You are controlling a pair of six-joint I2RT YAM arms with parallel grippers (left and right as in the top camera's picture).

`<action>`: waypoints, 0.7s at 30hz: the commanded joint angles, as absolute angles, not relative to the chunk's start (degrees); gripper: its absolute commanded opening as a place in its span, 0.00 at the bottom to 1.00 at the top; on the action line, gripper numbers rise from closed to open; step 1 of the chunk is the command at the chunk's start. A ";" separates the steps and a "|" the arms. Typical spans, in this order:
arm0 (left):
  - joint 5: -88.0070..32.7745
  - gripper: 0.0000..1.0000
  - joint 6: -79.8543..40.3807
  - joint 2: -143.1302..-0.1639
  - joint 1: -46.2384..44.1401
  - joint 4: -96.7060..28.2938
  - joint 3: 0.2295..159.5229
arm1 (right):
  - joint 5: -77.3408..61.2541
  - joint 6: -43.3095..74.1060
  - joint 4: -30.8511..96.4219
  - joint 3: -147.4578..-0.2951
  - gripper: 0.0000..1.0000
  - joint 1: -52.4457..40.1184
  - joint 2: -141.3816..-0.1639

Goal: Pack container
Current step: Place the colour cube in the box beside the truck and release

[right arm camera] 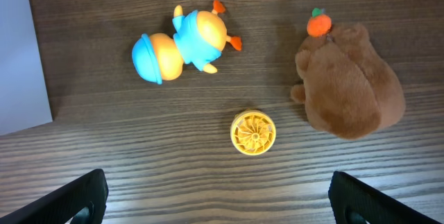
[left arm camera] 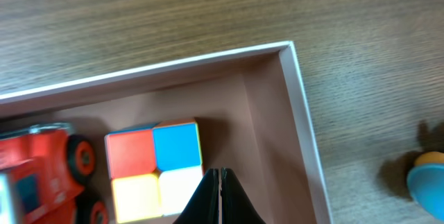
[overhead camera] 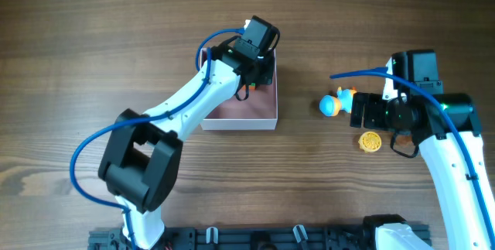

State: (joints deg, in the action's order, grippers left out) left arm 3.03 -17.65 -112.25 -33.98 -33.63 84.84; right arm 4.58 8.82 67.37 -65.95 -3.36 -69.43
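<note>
The container, a shallow white-walled box with a pink inside, stands at mid-table. Its far right corner shows in the left wrist view. Inside lie a four-coloured cube and a red toy truck. My left gripper is shut and empty, well above the box floor and the cube; in the overhead view it is over the box. My right gripper is wide open and empty, above the table right of the box; it also shows in the overhead view.
On the table right of the box lie a blue-and-orange duck toy, a yellow ribbed disc and a brown plush with a small orange on it. The box's white wall is at the right wrist view's left edge.
</note>
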 commanded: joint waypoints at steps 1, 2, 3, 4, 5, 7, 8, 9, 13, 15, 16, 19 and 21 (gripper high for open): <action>0.21 0.04 -16.71 -115.57 -34.02 -32.40 85.25 | 5.56 9.15 67.57 -67.29 1.00 -3.25 -69.34; -0.45 0.04 -16.71 -116.07 -34.02 -31.99 85.25 | 5.56 9.15 67.57 -67.29 1.00 -3.25 -69.34; -0.64 0.04 -16.71 -116.81 -34.02 -31.79 85.25 | 5.56 9.17 67.55 -67.29 1.00 -3.25 -69.34; -0.64 0.04 -16.71 -117.12 -34.02 -31.86 85.25 | 5.56 9.17 67.55 -67.29 1.00 -3.25 -69.34; -0.64 0.04 -16.71 -117.71 -34.02 -31.90 85.25 | 5.56 9.19 67.55 -67.29 1.00 -3.25 -69.34; -0.62 0.04 -16.10 -118.45 -34.02 -31.86 85.25 | 5.56 9.19 67.57 -67.29 1.00 -3.25 -69.34; -0.54 0.04 -14.72 -118.80 -34.02 -31.88 85.25 | 5.54 9.19 67.57 -67.29 1.00 -3.25 -69.34; -0.30 0.04 -13.63 -118.96 -34.02 -31.92 85.25 | 5.54 9.19 67.57 -67.29 1.00 -3.25 -69.34; 5.06 0.04 -13.63 -118.98 -33.95 -32.12 85.25 | 5.54 9.17 67.57 -67.29 1.00 -3.25 -69.34; 6.52 0.04 -13.67 -118.98 -33.98 -32.12 85.25 | 5.54 9.17 67.57 -67.29 1.00 -3.25 -69.34; 7.38 0.04 -13.69 -118.98 -33.98 -32.12 85.25 | 5.56 9.17 67.57 -67.29 1.00 -3.25 -69.34; 8.71 0.04 -13.72 -118.98 -33.98 -32.10 85.25 | 5.54 9.19 67.57 -67.29 1.00 -3.25 -69.34; 9.15 0.04 -13.78 -118.98 -33.98 -32.10 85.25 | 5.54 9.17 67.55 -67.29 1.00 -3.25 -69.34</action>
State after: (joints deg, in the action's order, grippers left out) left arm 7.07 -14.63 -118.15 -33.98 -32.10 84.84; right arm 4.58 8.82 67.37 -65.95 -3.38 -69.43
